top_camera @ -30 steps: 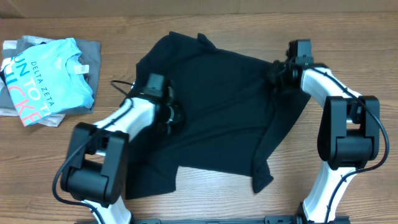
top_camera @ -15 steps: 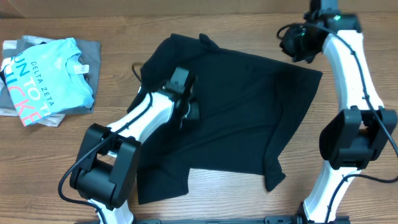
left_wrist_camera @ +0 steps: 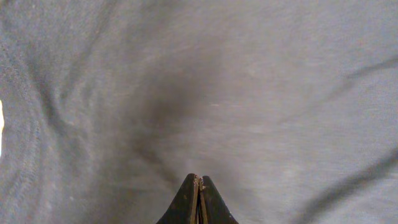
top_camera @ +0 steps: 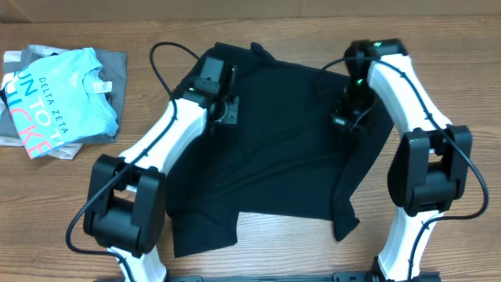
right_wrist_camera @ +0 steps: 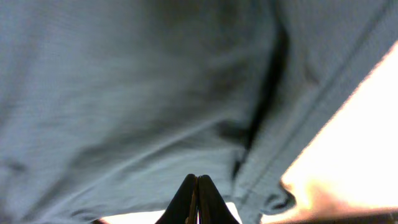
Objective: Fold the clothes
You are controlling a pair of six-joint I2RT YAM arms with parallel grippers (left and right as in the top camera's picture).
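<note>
Across the middle of the bench [top_camera: 78,204], black T-shirt [top_camera: 290,157] lying spread out, rumpled and creased, one sleeve jutting near right, left pincer [left_wrist_camera: 199,182] clenched over its far left, right pincer [right_wrist_camera: 198,182] clenched by its far right edge, brown wood grain, folded light-blue shirt [top_camera: 55,98] far left

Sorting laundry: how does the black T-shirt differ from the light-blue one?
The black T-shirt lies spread and rumpled mid-table; the light-blue T-shirt sits folded at the left, atop a grey shirt. The black one is plain; the light-blue one bears lettering. Both rest on the wooden table.
</note>
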